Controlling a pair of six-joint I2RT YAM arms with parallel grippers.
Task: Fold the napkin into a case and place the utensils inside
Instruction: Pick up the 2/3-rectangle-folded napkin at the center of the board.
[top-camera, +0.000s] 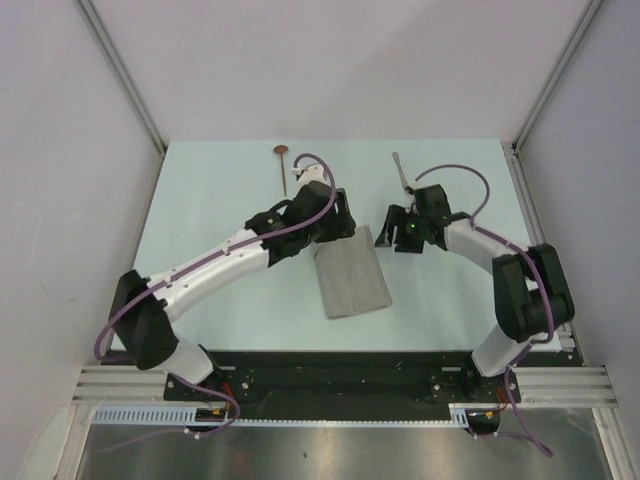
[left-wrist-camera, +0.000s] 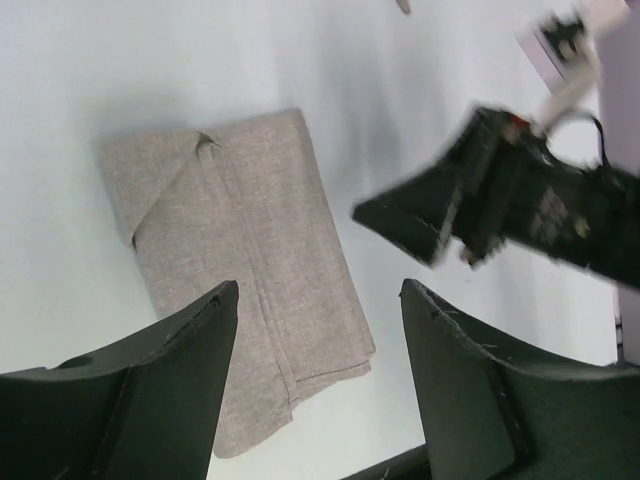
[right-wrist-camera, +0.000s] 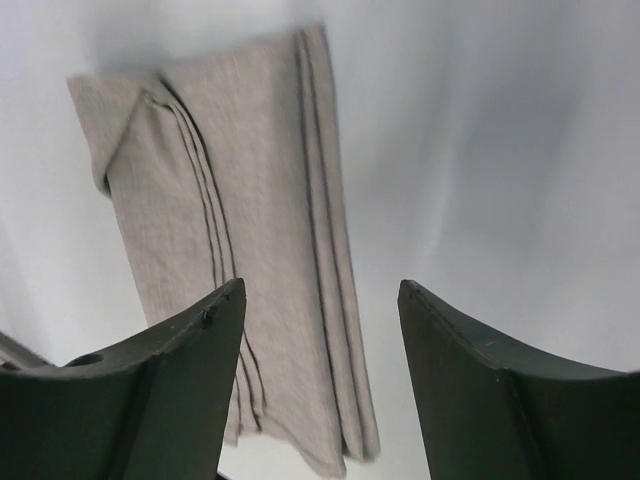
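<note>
The grey-beige napkin (top-camera: 352, 274) lies folded into a long narrow case in the middle of the table; it also shows in the left wrist view (left-wrist-camera: 240, 250) and the right wrist view (right-wrist-camera: 240, 240). The spoon (top-camera: 283, 164), with a copper-brown bowl, lies at the back left. The silver knife (top-camera: 400, 170) lies at the back, right of centre. My left gripper (top-camera: 342, 226) is open and empty above the napkin's far left corner. My right gripper (top-camera: 390, 226) is open and empty just right of the napkin's far end; it shows in the left wrist view (left-wrist-camera: 440, 225).
The pale table (top-camera: 220, 200) has white walls on three sides and metal posts at the back corners. A black base rail (top-camera: 330, 380) runs along the near edge.
</note>
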